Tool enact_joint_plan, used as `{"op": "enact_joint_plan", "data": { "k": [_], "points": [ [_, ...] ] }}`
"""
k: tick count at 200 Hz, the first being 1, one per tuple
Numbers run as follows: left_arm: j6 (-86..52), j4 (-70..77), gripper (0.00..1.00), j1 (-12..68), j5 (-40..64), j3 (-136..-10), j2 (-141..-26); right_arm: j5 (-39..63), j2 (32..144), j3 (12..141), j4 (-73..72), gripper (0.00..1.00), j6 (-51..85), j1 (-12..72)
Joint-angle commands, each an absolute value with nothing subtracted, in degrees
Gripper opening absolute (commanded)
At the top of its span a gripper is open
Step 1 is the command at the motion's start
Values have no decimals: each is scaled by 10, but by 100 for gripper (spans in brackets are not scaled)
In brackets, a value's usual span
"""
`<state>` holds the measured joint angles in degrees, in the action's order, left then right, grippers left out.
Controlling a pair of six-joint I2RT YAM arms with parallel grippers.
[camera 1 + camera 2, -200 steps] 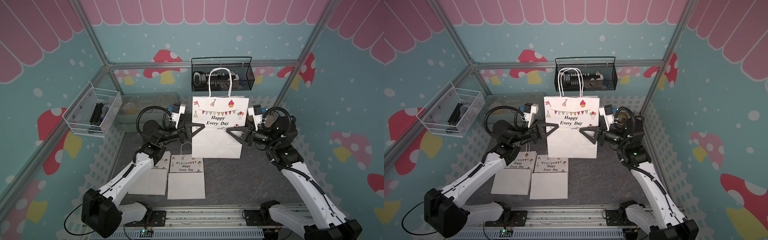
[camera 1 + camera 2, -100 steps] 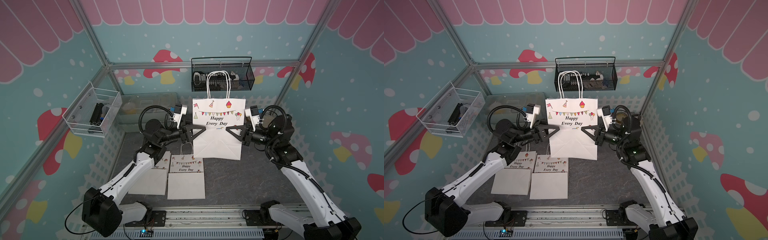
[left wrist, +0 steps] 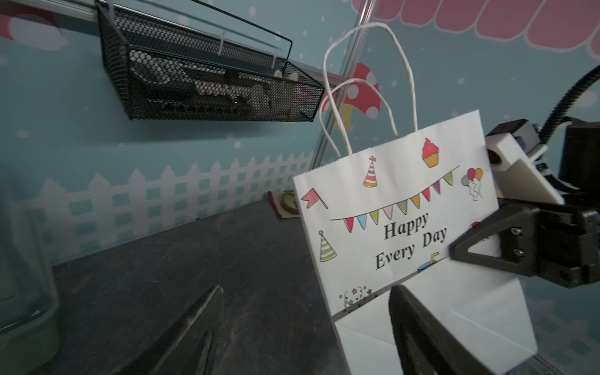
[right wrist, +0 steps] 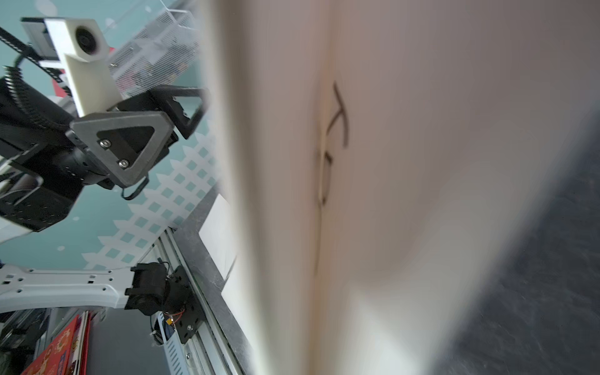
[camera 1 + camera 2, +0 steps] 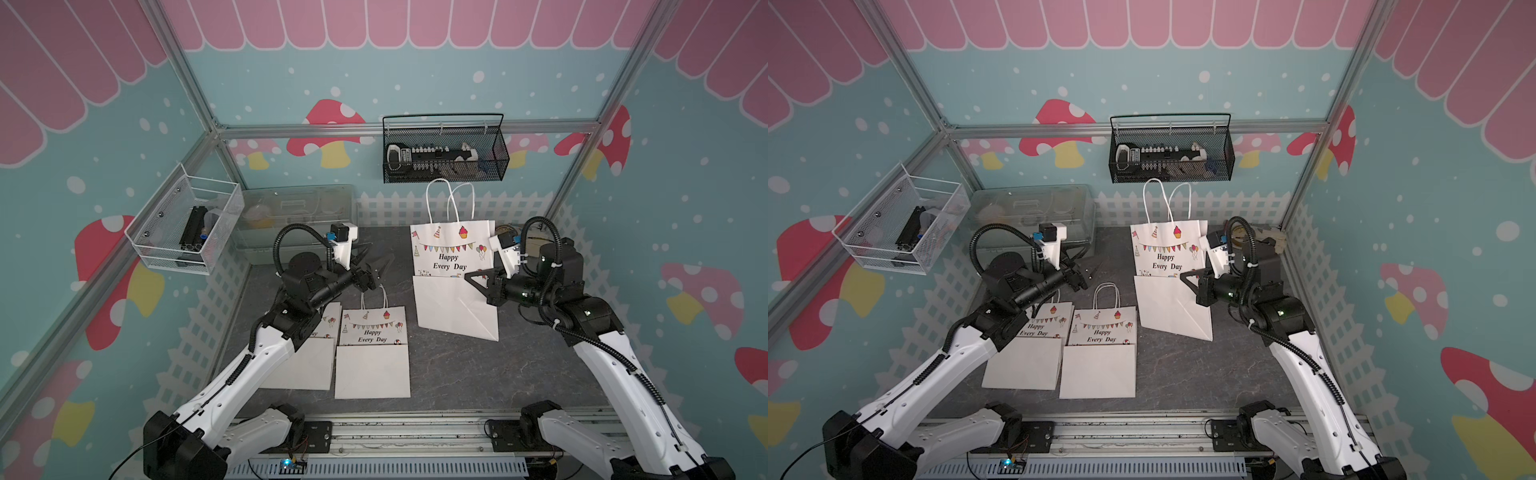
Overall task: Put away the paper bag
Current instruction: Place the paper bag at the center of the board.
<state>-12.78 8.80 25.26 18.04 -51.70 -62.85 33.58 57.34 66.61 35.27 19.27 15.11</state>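
Folded white paper bag [image 5: 446, 266], upright

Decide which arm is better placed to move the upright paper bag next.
Right: the right gripper is shut on the upright paper bag; the left gripper is open, clear of it.

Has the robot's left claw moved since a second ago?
Yes. The left gripper has let go of the paper bag and drawn back from it, toward the clear lidded box; its jaws now stand open.
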Motion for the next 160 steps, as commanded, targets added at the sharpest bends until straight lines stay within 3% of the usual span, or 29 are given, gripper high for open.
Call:
{"op": "enact_joint_plan", "data": {
  "k": [1, 58, 102, 160],
  "points": [
    [-72, 98, 84, 254, 76, -493, -636, 272, 570, 677, 470, 0, 150, 151],
    [-64, 170, 85, 254, 52, -459, -716, 338, 579, 630, 492, 0, 174, 144],
    [-71, 172, 85, 254, 57, -456, -734, 422, 585, 532, 397, 0, 243, 140],
    [-69, 175, 85, 254, 39, -450, -739, 439, 651, 431, 300, 0, 255, 123]
  ]
}}
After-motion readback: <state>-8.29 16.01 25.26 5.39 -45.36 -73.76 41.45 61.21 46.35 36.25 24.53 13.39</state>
